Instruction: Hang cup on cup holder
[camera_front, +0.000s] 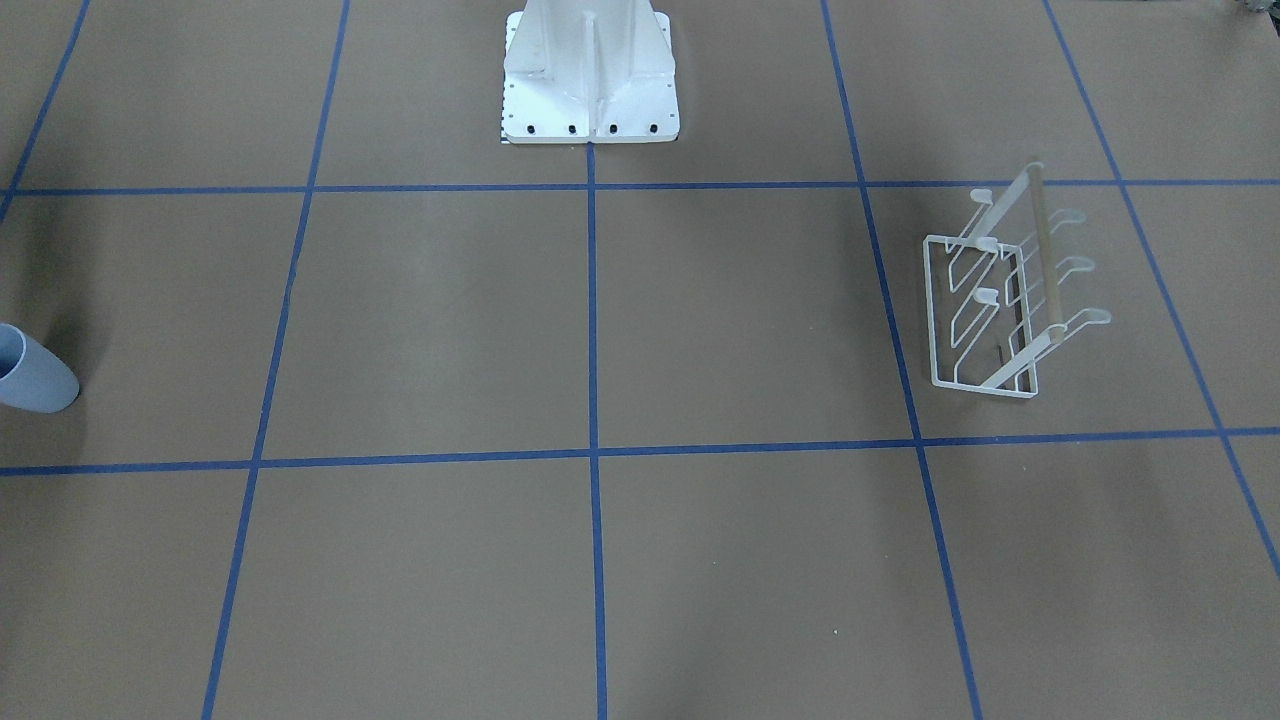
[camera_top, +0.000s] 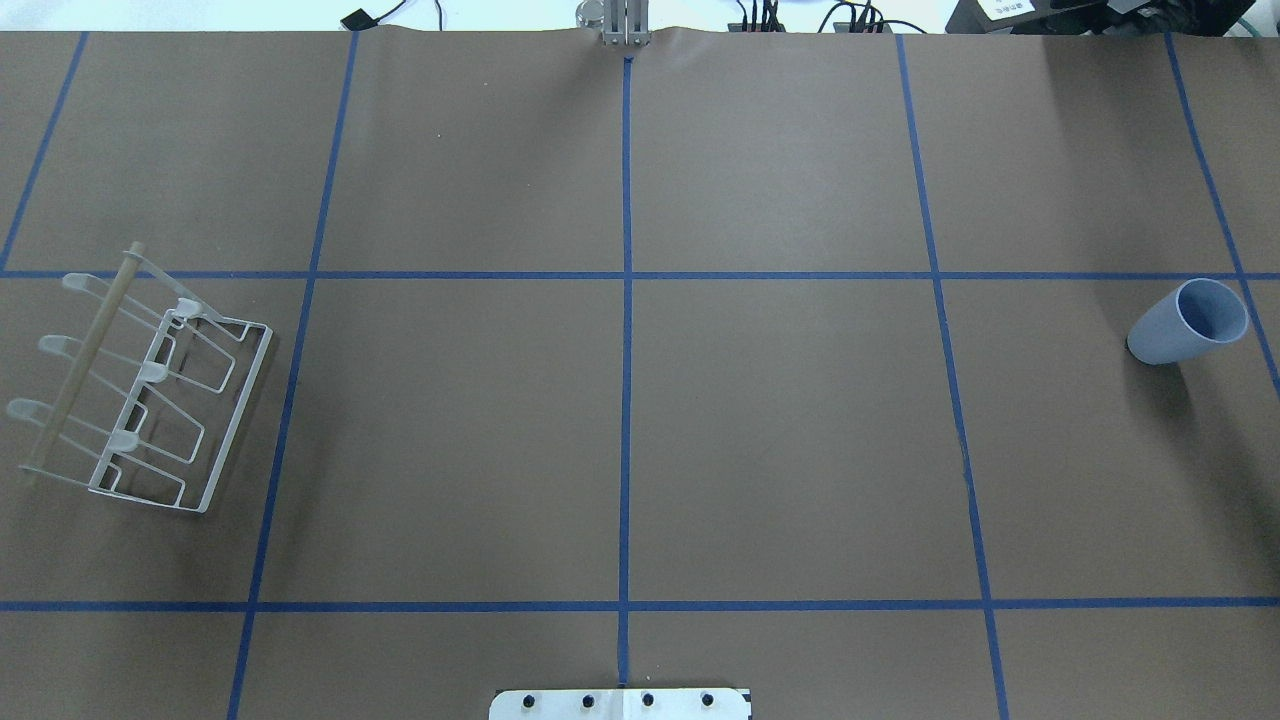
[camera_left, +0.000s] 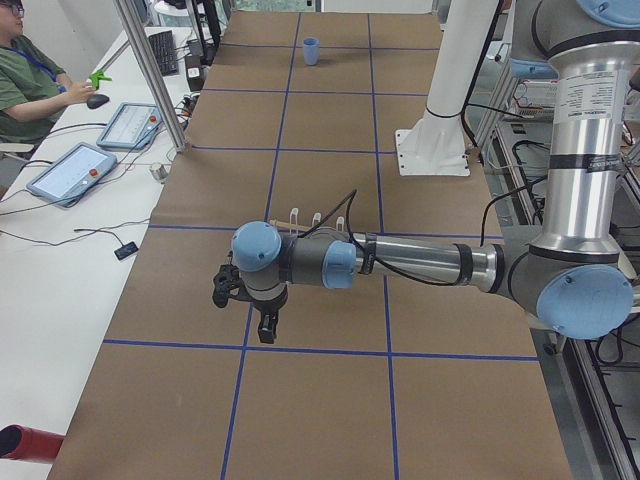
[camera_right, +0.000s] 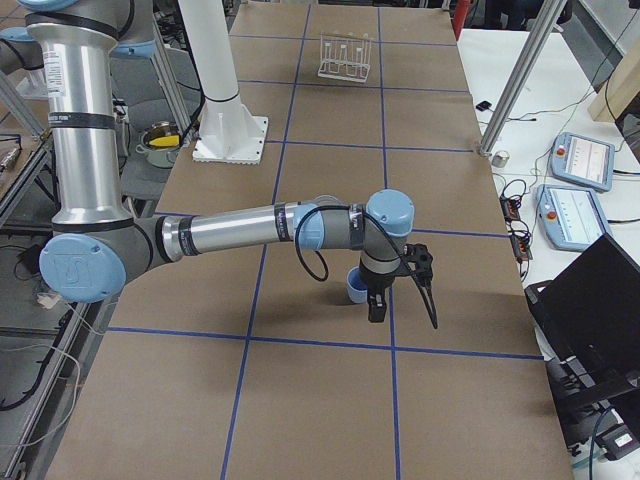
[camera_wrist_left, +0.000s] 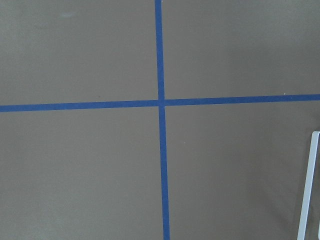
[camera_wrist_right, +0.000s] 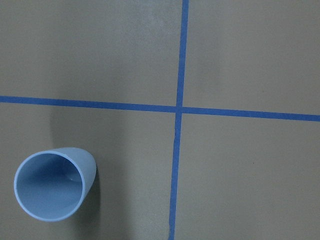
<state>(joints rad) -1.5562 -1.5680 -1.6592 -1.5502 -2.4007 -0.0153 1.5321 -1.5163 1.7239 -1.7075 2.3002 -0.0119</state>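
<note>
The pale blue cup (camera_top: 1187, 322) stands upright, mouth up, on the brown table at the robot's far right; it also shows in the front view (camera_front: 35, 372) and the right wrist view (camera_wrist_right: 52, 183). The white wire cup holder (camera_top: 140, 385) with its wooden rod stands at the far left, its prongs bare. My right gripper (camera_right: 371, 296) hangs above the table just beside the cup (camera_right: 357, 285). My left gripper (camera_left: 245, 312) hangs above the table in front of the cup holder (camera_left: 315, 218). I cannot tell whether either gripper is open or shut.
The white robot pedestal (camera_front: 590, 75) stands at the table's robot-side edge. Blue tape lines (camera_top: 627, 330) divide the table into squares. An operator (camera_left: 30, 80) and tablets sit at a side desk. One edge of the rack (camera_wrist_left: 310, 185) shows in the left wrist view.
</note>
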